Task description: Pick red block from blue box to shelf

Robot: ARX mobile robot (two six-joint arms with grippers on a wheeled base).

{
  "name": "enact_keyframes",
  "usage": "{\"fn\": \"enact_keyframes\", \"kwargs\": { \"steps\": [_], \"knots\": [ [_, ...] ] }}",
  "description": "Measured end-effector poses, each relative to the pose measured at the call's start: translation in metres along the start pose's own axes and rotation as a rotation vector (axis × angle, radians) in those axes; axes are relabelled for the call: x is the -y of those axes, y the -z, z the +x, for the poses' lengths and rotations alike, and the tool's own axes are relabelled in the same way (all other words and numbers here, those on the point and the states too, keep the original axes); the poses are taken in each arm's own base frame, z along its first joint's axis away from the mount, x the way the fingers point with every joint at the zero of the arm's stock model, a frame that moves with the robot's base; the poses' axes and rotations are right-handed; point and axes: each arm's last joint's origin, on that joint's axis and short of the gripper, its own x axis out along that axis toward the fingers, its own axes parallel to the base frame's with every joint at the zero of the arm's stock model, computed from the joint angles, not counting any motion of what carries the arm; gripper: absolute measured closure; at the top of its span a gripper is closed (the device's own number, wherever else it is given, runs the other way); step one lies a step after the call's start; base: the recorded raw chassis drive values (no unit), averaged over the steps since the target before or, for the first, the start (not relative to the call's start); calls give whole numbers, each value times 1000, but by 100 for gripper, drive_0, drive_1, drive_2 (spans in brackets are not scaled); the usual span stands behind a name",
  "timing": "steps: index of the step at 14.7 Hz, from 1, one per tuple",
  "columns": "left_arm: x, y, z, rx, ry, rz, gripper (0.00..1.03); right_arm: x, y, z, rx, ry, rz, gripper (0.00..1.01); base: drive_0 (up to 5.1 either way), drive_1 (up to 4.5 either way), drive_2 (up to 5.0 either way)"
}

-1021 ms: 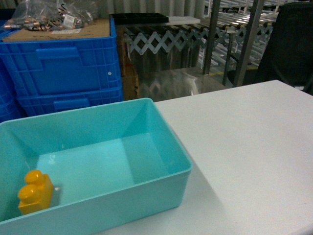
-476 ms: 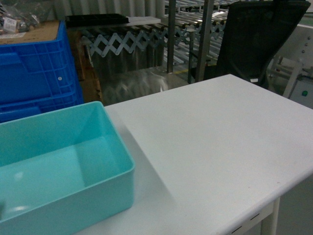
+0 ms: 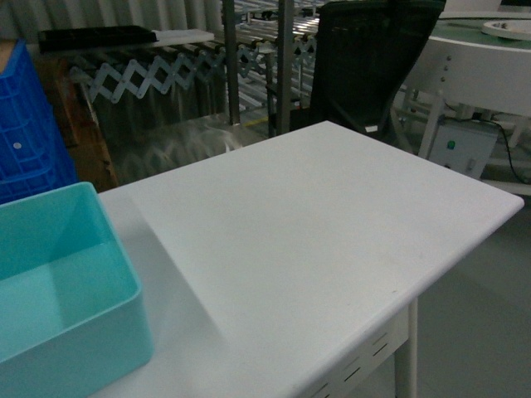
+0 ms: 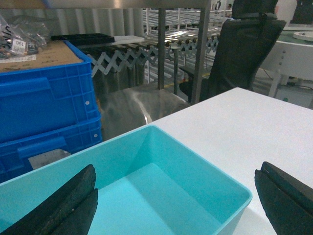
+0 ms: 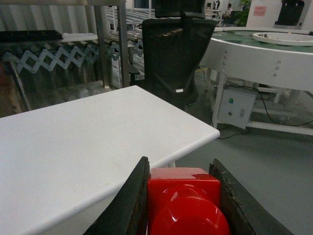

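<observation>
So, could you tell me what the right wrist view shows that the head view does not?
Only the right wrist view shows the red block, clamped between the right gripper's fingers off the table's edge. Of the two, only the head view shows the blue box on the table's left and a dark blue crate behind it. Both show the white table, the black chair and the roller conveyor.

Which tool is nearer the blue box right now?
Left. The left tool is held open on the near side of the blue box. The right tool is shut on the red block off the table's edge, away from it.
</observation>
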Motion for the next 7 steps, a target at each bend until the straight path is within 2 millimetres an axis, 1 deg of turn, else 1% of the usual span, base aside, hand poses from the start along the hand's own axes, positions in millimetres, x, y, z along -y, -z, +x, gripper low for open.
{"fn": "enact_keyframes", "kwargs": {
  "steps": [7],
  "knots": [
    [0, 0, 0, 0, 0, 0, 5, 0, 0, 0, 0, 0, 0, 73, -148, -148, -148]
  ]
}}
